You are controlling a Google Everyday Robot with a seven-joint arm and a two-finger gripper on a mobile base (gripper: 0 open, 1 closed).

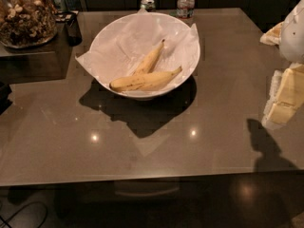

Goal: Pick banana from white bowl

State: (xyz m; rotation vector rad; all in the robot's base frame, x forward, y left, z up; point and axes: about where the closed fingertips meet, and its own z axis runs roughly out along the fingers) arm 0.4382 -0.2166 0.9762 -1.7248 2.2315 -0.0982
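The white bowl [114, 32], wide and lined with crumpled white paper, stands on the table at centre back. The banana [145, 81], thick, curved and deep yellow, lies across the front of the bowl. A slimmer, paler banana [150, 59] with a dark tip lies behind it, pointing up and right. My gripper [283, 100] is at the right edge of the view, well to the right of the bowl and above the table. It holds nothing that I can see.
A glossy brown table [142, 146] fills the view; its front edge runs across the bottom. A glass jar of snacks [26, 15] stands at back left. A water bottle [185, 1] and a small can [147, 4] stand behind the bowl.
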